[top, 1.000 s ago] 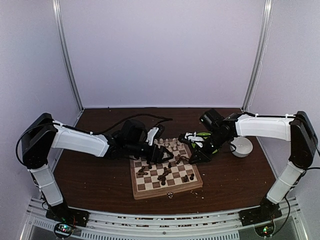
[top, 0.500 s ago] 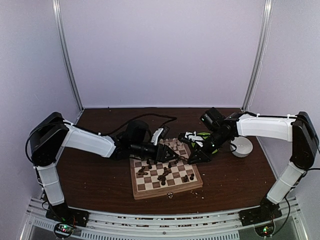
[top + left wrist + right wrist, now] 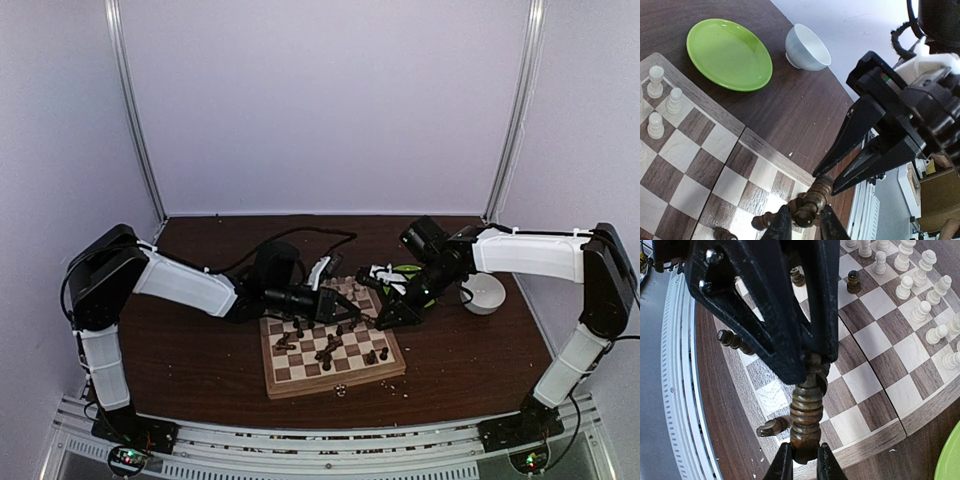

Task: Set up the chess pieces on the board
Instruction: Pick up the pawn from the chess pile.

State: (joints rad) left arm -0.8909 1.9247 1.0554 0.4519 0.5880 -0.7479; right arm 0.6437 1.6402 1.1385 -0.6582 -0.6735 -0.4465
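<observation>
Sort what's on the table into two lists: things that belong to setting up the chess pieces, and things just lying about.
Belongs to the job:
- chessboard
- cream pieces standing on their rows
- dark pieces scattered on the squares
- dark piece pinched between left gripper and right gripper

Just lying about:
- green plate
- white bowl

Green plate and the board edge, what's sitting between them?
Nothing; in the left wrist view only bare dark table separates the green plate from the board edge.
</observation>
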